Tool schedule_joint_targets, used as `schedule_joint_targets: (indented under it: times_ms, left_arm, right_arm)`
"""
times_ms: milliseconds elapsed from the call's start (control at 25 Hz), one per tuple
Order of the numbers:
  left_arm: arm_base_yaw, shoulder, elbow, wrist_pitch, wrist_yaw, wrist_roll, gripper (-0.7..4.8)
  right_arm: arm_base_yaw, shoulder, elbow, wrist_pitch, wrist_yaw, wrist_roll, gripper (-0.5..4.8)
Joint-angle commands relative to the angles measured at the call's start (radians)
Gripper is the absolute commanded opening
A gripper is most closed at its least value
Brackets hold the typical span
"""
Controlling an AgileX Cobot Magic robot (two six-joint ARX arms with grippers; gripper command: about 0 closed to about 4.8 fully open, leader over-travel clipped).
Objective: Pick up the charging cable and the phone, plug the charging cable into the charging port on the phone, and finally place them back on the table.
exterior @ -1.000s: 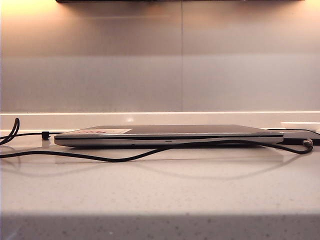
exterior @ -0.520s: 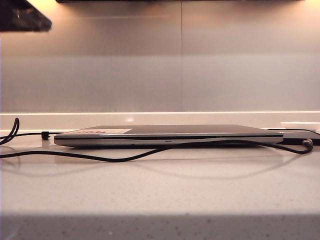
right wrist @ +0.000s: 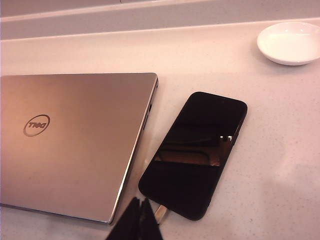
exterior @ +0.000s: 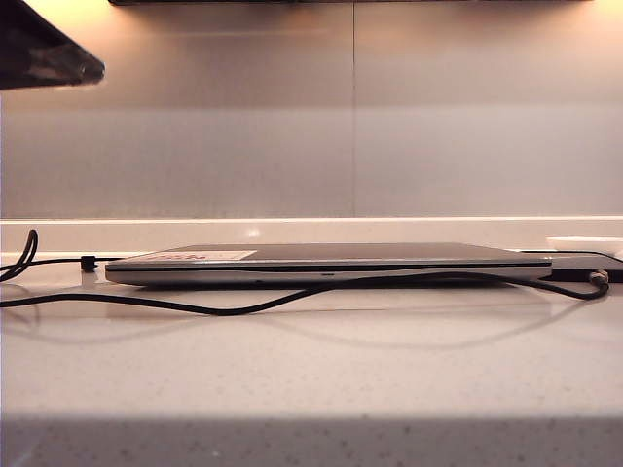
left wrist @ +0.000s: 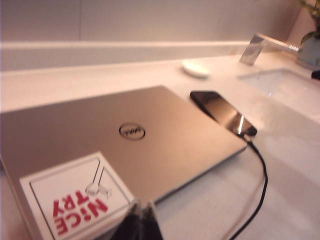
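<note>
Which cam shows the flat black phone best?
Right wrist view: the flat black phone is in full view, screen up beside the closed silver laptop. The left wrist view shows it smaller and blurred; the exterior view hardly shows it.

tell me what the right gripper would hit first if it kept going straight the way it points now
Probably the near short end of the flat black phone, where the pale plug tip sits; the shut right gripper points there, though depth is unclear.

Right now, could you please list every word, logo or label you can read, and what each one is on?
"NICE TRY": red letters on the white label on the laptop lid.
"DELL": round logo mid-lid, also in the right wrist view.
Label in the exterior view: too blurred to read.
Phone: no text visible.
</note>
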Motion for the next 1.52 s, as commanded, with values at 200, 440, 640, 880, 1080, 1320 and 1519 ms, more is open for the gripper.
schedule_joint_targets:
  times_ms: [200,440,640,880,1080,1320,1519]
  left_arm:
    - [0.282,-0.150,0.001,0.039,0.001,0.029,-0.06]
    - [0.551,-0.298,-0.051,0.038,0.001,0.068,-0.06]
    - [0.640,-0.389,-0.109,0.030,0.001,0.068,-0.06]
    - [0.663,-0.409,-0.184,0.023,0.001,0.068,-0.06]
    - [0.663,-0.409,-0.237,0.021,0.001,0.071,-0.06]
    - [0.662,-0.409,-0.237,0.011,0.001,0.165,-0.06]
    - [0.663,-0.409,-0.237,-0.038,0.001,0.165,-0.06]
  right_arm:
    - [0.000,-0.003,0.007,0.017,-0.002,0.003,0.00]
    - [0.000,-0.003,0.007,0.017,-0.001,0.003,0.00]
    - [0.000,-0.003,0.007,0.017,-0.002,0.003,0.00]
    - [0.000,-0.003,0.007,0.016,-0.002,0.003,0.00]
    - [0.000,-0.003,0.007,0.017,-0.002,0.003,0.00]
    - [0.000,-0.003,0.007,0.016,-0.001,0.003,-0.01]
    - [0.000,-0.003,0.007,0.017,-0.002,0.003,0.00]
